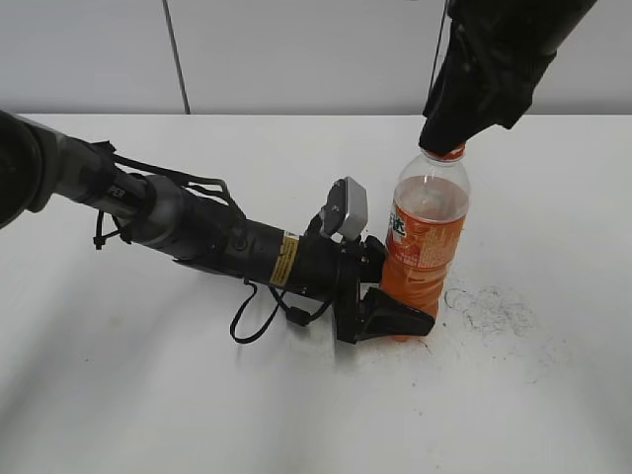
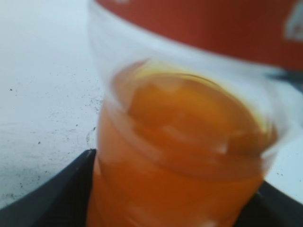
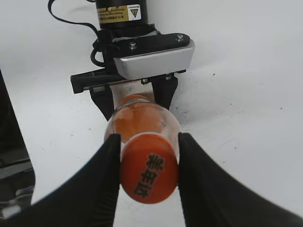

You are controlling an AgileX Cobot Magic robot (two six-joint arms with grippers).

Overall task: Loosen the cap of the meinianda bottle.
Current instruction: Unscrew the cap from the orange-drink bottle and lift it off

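The meinianda bottle (image 1: 425, 237) stands upright on the white table, clear with orange drink and an orange label. My left gripper (image 1: 395, 308) is shut on its lower body; in the left wrist view the bottle (image 2: 184, 156) fills the frame between my black fingers (image 2: 175, 208). My right gripper (image 1: 442, 146) comes down from above and hides the cap in the exterior view. In the right wrist view the orange cap (image 3: 149, 172), with dark characters on top, sits between my two black fingers (image 3: 149, 165), which press on both its sides.
The white table (image 1: 148, 395) has dark scuff marks (image 1: 494, 311) to the right of the bottle. The left arm (image 1: 197, 232) lies low across the table's left half. A grey wall (image 1: 296, 49) stands behind.
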